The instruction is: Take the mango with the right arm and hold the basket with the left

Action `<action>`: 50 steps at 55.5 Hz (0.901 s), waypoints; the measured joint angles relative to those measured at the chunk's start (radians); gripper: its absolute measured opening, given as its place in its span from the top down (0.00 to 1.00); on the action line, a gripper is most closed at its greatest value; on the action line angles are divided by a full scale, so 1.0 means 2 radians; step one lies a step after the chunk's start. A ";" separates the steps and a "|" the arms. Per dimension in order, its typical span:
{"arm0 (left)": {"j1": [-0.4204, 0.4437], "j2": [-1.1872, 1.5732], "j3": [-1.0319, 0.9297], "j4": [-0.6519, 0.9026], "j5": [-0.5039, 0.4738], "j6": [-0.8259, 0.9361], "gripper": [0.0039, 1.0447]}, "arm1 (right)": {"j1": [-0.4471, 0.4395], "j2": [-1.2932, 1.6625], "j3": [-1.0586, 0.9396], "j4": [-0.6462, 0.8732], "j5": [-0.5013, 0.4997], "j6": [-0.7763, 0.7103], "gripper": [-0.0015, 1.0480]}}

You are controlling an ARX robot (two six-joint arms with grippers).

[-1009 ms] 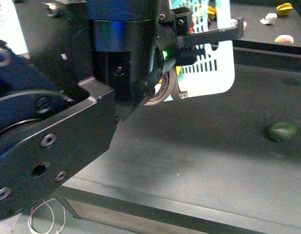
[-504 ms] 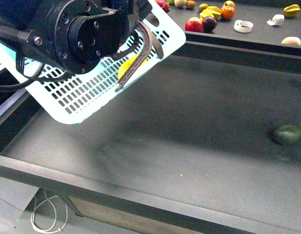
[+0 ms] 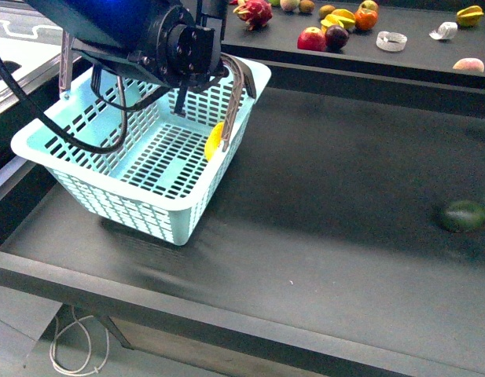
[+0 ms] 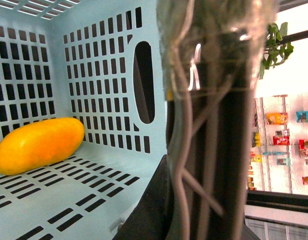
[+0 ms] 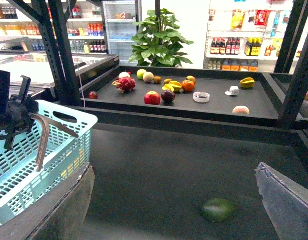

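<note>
The turquoise basket stands level over the left part of the dark table, its bottom close to the surface. My left gripper is shut on the basket's grey-brown handles above its far rim. The yellow mango lies inside against the right wall. In the left wrist view the mango rests on the slotted floor, with the handles close in front of the camera. My right gripper is open and empty, to the right of the basket and above the table.
A dark green oval fruit lies on the table at the right, and it sits beyond my right fingers in that wrist view. A raised back shelf carries a dragon fruit, apples, oranges and a white tape roll.
The left arm has swung away from the camera. The basket has gone from tilted high up to level and low on the left, with the mango still inside.
</note>
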 joint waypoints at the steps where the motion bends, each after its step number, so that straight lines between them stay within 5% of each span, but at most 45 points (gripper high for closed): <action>1: 0.001 0.004 0.009 -0.009 -0.002 -0.008 0.95 | 0.000 0.000 0.000 0.000 0.000 0.000 0.08; 26: 0.010 0.047 0.099 -0.078 -0.004 -0.080 0.95 | 0.000 0.000 0.000 0.000 0.000 0.000 0.08; 50: 0.011 -0.002 0.017 -0.034 -0.014 -0.068 0.15 | 0.000 0.000 0.000 0.000 0.000 0.000 0.08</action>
